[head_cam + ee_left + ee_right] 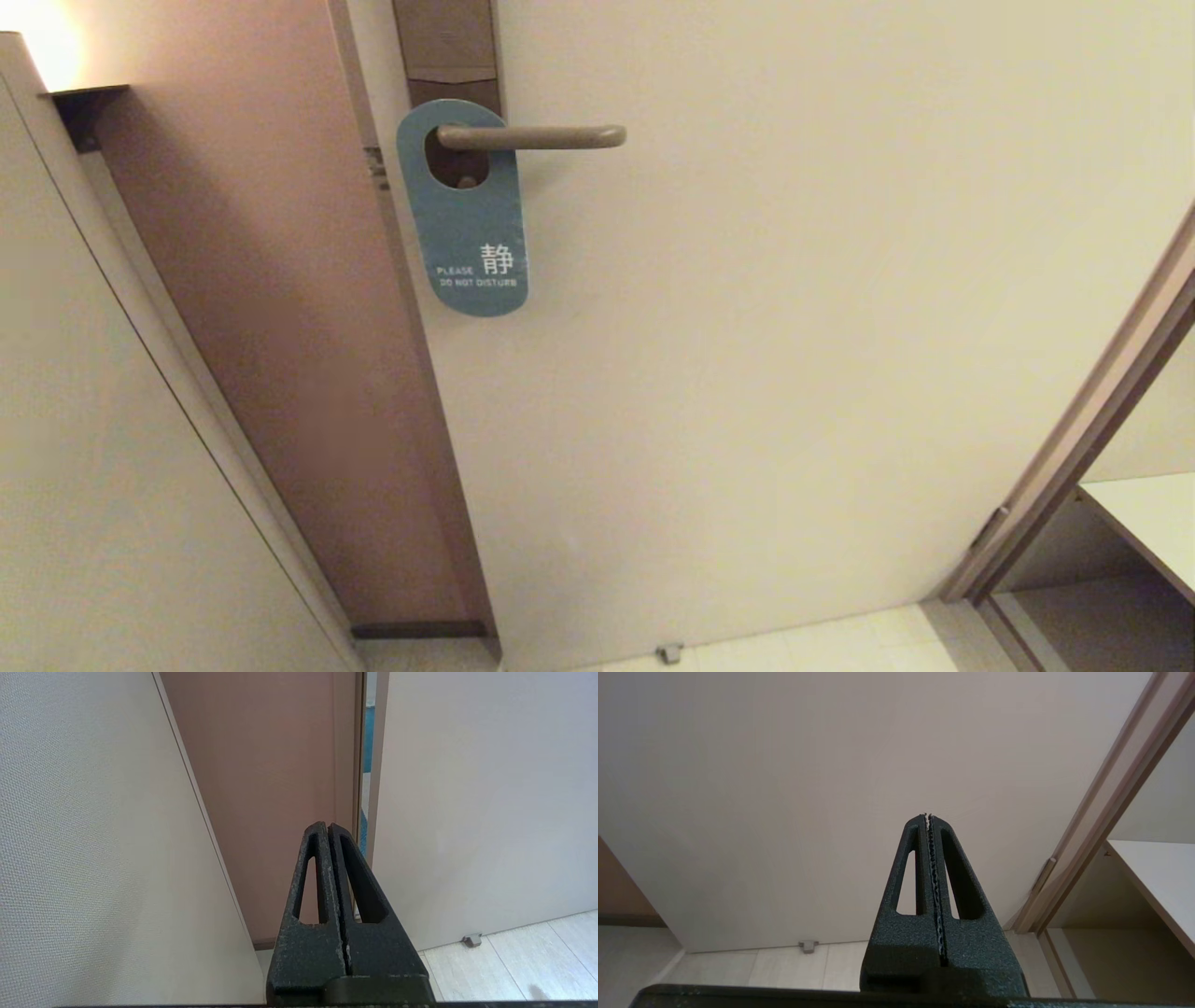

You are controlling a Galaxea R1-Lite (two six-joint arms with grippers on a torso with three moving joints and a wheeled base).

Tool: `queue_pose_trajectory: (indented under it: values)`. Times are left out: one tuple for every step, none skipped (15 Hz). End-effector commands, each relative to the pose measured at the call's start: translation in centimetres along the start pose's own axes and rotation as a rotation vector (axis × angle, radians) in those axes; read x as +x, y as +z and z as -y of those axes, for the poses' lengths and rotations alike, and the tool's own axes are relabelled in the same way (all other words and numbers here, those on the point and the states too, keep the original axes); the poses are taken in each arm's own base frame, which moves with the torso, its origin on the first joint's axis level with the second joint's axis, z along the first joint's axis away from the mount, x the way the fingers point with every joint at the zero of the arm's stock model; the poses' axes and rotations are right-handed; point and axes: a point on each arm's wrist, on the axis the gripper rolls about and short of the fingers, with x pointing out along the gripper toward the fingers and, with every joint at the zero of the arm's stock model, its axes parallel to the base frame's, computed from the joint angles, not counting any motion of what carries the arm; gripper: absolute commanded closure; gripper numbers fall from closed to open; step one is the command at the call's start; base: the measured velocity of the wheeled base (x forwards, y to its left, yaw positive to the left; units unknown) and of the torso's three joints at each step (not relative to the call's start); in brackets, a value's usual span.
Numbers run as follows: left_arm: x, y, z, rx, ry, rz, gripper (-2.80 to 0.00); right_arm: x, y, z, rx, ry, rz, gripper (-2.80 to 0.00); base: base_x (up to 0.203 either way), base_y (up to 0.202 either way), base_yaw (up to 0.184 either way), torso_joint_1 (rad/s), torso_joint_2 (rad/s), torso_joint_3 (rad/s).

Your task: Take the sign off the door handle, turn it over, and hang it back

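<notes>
The sign (471,233) hangs by its oval hole on the door handle (532,137), teal-blue side out with white "PLEASE DO NOT DISTURB". The handle is a bronze-grey horizontal lever on a brown lock plate (446,47) at the door's left edge. Neither gripper shows in the head view. My left gripper (327,826) is shut and empty, low down, facing the door's edge and the brown jamb. My right gripper (927,816) is shut and empty, low down, facing the plain door face. The sign and handle are out of both wrist views.
The pale door (794,327) stands slightly ajar beside a brown jamb panel (280,327). A small door stop (668,652) sits on the tiled floor. A wall (84,467) is at the left. A second frame (1074,448) and a shelf (1148,513) are at the right.
</notes>
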Motion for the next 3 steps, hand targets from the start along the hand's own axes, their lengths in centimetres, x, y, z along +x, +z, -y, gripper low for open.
queue_pose_trajectory:
  values:
    - [0.00,0.00,0.00,0.000,-0.001,0.000,0.00,0.01,0.01,0.00,-0.002,0.001,-0.002,0.00,0.000,0.000,0.000,0.000,0.00,0.000]
    - [0.00,0.00,0.00,0.000,0.001,0.000,0.00,0.01,0.01,0.00,0.000,-0.001,-0.002,0.00,0.000,0.000,0.000,0.000,0.00,0.000]
    - [0.00,0.00,0.00,0.000,-0.001,0.000,0.00,0.01,0.01,0.00,0.000,0.001,-0.002,0.00,0.000,0.000,0.000,0.000,0.00,0.000]
